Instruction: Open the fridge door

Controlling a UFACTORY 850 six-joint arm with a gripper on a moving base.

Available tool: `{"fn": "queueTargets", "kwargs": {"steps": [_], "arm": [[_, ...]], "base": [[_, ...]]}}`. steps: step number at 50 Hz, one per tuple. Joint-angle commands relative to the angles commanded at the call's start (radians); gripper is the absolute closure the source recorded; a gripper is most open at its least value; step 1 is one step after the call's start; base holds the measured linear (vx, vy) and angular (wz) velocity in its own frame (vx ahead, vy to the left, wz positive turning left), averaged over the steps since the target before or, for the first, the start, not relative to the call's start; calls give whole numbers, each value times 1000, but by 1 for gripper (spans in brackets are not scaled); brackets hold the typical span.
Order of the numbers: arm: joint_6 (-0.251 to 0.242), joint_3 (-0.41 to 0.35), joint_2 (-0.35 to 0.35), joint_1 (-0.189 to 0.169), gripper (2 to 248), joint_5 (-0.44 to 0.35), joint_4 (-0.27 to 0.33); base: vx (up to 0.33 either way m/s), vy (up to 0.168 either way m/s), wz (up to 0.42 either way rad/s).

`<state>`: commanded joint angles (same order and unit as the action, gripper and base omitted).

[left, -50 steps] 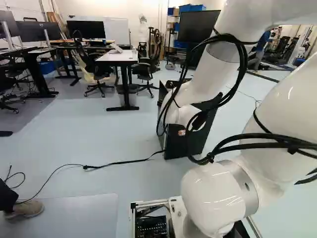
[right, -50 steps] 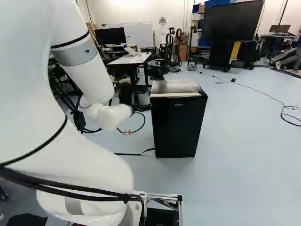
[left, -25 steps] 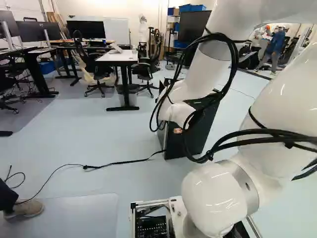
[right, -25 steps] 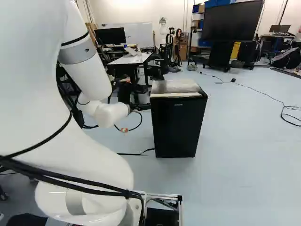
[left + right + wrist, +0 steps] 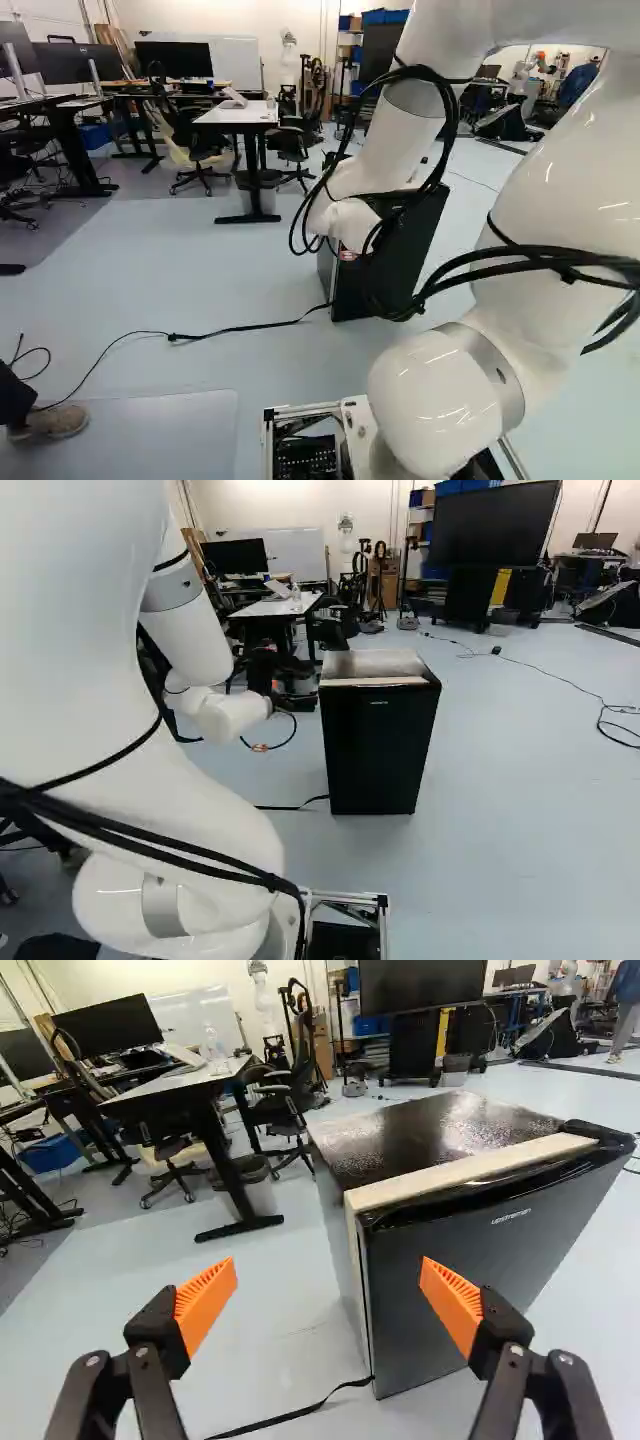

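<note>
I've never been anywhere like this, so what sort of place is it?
Probably a robotics lab or workshop: a big white robot arm works beside a small black fridge, while desks, office chairs and a large screen stand around the room.

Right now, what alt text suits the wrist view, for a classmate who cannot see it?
A dark fridge stands ahead, its door closed. The end effector is open, one of its orange pads clear of the fridge, the other overlapping the door in view. Beyond is a desk.

The fridge door (image 5: 380,755) is black, the arm (image 5: 75,680) white, the pads (image 5: 205,1302) orange.
</note>
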<state>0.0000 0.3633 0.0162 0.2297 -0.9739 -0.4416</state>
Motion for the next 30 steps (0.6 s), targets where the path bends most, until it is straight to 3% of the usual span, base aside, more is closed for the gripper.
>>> {"fn": "queueTargets", "kwargs": {"steps": [30], "arm": [[0, 86, 149, 31, 3, -66, -108]], "base": [[0, 0, 0]]}}
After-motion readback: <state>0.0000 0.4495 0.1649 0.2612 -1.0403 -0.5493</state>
